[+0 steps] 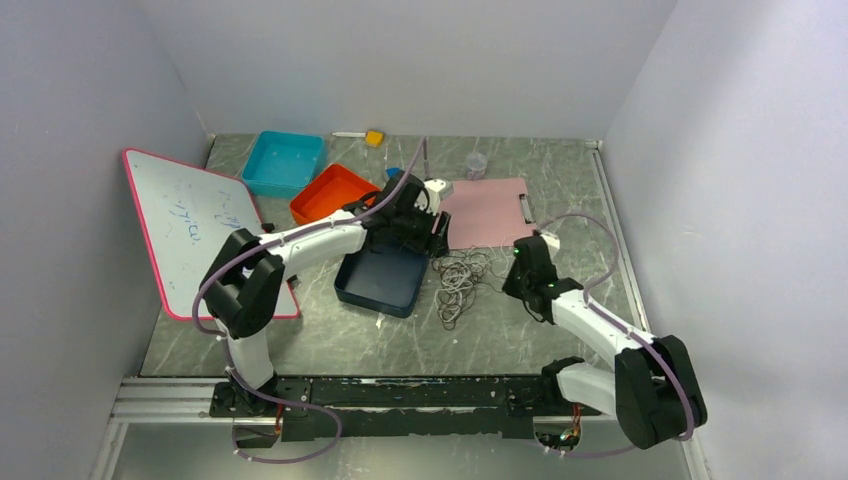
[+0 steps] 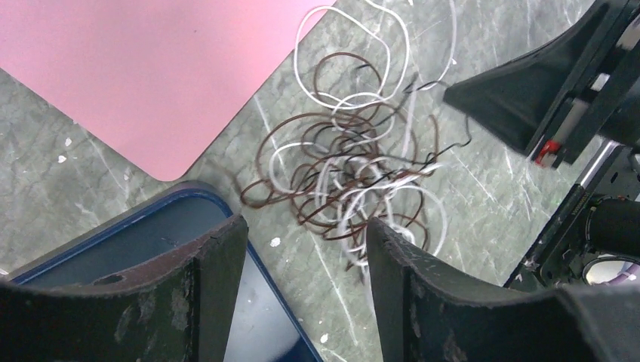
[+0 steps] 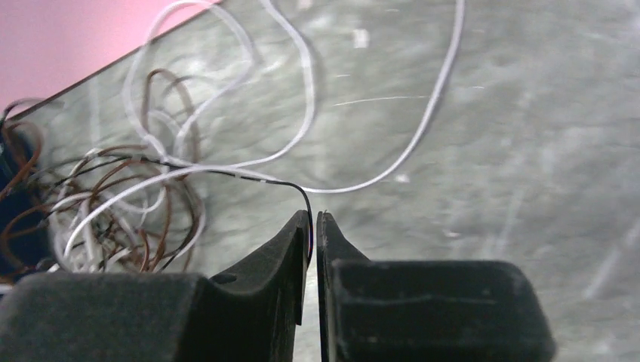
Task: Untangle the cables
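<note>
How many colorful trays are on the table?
3: a teal tray at the back, an orange tray beside it, and a dark blue tray nearer, left of the cables. Another could hide under the left arm.

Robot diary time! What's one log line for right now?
left gripper: open, above cable tangle | right gripper: shut on black cable at tangle's edge | tangle: not yet pulled apart

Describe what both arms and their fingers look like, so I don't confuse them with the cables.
Both the left arm and right arm have white links between bulky black joints, each trailed by a thick purple hose. The left gripper has wide black fingers, scuffed and speckled with pale marks. The right gripper has matching black wedge-shaped fingers tapering to thin tips.
</note>
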